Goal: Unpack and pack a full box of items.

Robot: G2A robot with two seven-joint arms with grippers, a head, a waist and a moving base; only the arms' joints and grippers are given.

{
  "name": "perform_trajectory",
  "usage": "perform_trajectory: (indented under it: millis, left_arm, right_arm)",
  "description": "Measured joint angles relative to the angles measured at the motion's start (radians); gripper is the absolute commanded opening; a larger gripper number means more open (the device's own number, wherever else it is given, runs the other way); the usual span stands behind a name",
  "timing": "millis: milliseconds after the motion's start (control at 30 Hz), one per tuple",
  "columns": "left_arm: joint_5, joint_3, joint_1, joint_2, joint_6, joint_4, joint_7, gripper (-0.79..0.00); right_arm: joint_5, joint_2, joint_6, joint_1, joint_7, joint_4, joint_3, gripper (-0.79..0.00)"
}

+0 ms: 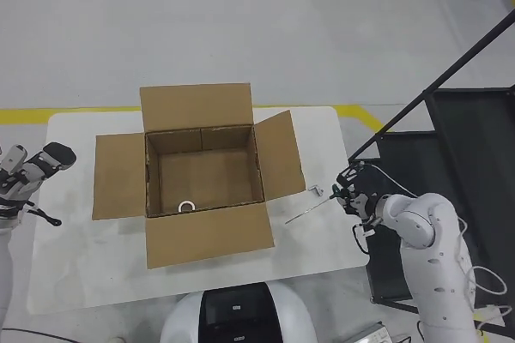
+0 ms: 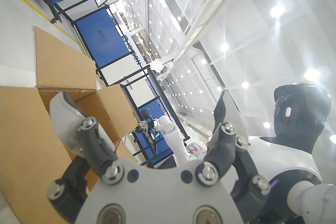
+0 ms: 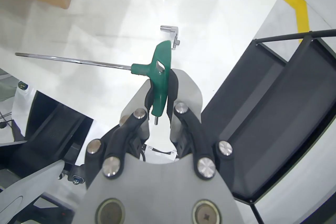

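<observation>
The right gripper point(image 3: 161, 83) has its two fingers pinched onto the lower limb of a green T-handle hex key point(image 3: 161, 64). The green grip stands up between the pads, and the jaws are drawn in to just the handle's width. The long steel shaft sticks out sideways toward the cardboard box point(image 1: 196, 105) and ends short of its right flap. I cannot tell whether the tool rests on the white table point(image 1: 86, 257) or hangs just above it. All this is at the table's right edge, close to a black metal rack point(image 1: 463, 146) standing off to the right. Just beyond the tool's handle, on the far side, a small bent metal fitting point(image 3: 170, 30) lies on the tabletop, apart from the fingers.

The box sits in the middle of the table with all four flaps folded out. Inside, against the near wall, lies a small white ring point(image 1: 187, 206).

At the table's left edge, the left gripper point(image 2: 143, 99) is spread wide with nothing between its fingers. It sits beside the box's left flap, not touching it.
</observation>
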Motion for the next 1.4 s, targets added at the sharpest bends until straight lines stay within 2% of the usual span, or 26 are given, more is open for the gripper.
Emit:
perform_trajectory:
  millis: [300, 467, 800, 833, 900, 933, 967, 1133, 1300, 1400]
  left_arm:
    - [0.000, 0.000, 0.000, 0.000, 0.000, 0.000, 0.000, 0.000]
    - [0.000, 0.000, 0.000, 0.000, 0.000, 0.000, 0.000, 0.000]
    - [0.000, 0.000, 0.000, 0.000, 0.000, 0.000, 0.000, 0.000]
    - [0.000, 0.000, 0.000, 0.000, 0.000, 0.000, 0.000, 0.000]
    - [0.000, 0.000, 0.000, 0.000, 0.000, 0.000, 0.000, 0.000]
    - [0.000, 0.000, 0.000, 0.000, 0.000, 0.000, 0.000, 0.000]
    - [0.000, 0.000, 0.000, 0.000, 0.000, 0.000, 0.000, 0.000]
    - [0.000, 0.000, 0.000, 0.000, 0.000, 0.000, 0.000, 0.000]
    - [0.000, 0.000, 0.000, 0.000, 0.000, 0.000, 0.000, 0.000]
    - [0.000, 0.000, 0.000, 0.000, 0.000, 0.000, 0.000, 0.000]
  right_arm:
    - [-0.223, 0.005, 0.085, 0.056, -0.137, 0.153, -0.110, -0.785]
    - [-0.181, 0.005, 0.144, 0.062, -0.078, 0.157, -0.121, -0.785]
    - [-0.137, 0.013, 0.197, 0.078, 0.013, 0.154, -0.134, -0.785]
    - [-0.140, 0.014, 0.204, 0.078, 0.016, 0.152, -0.136, -0.708]
    - [-0.147, 0.015, 0.216, 0.078, 0.023, 0.148, -0.141, -0.462]
    - [-0.151, 0.016, 0.218, 0.078, 0.028, 0.146, -0.143, -0.052]
    - [-0.153, 0.017, 0.222, 0.078, 0.032, 0.145, -0.145, 0.000]
    - [-0.134, 0.020, 0.226, 0.078, 0.029, 0.155, -0.156, 0.000]
    - [-0.177, 0.017, 0.172, 0.192, -0.192, 0.444, -0.216, 0.000]
    - [-0.162, 0.022, 0.159, 0.221, -0.235, 0.505, -0.203, 0.000]
